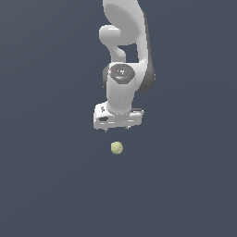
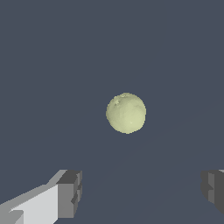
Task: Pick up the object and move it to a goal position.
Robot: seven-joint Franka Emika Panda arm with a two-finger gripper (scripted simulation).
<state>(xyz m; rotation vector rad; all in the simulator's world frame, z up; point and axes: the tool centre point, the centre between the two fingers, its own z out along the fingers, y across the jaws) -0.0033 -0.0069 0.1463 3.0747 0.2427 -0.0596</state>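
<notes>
The object is a small pale yellow-green ball (image 1: 116, 147) with a mottled surface, lying on the dark grey floor. It shows in the wrist view (image 2: 126, 113) near the middle of the picture. My white gripper (image 1: 117, 129) hangs above and just behind the ball, apart from it. In the wrist view the gripper (image 2: 142, 192) is open and empty: its two dark fingertips (image 2: 72, 192) stand wide apart, with the ball beyond the gap between them.
The white arm (image 1: 125, 41) comes down from the top of the exterior view. The dark grey floor (image 1: 46, 185) spreads all around with nothing else on it in view.
</notes>
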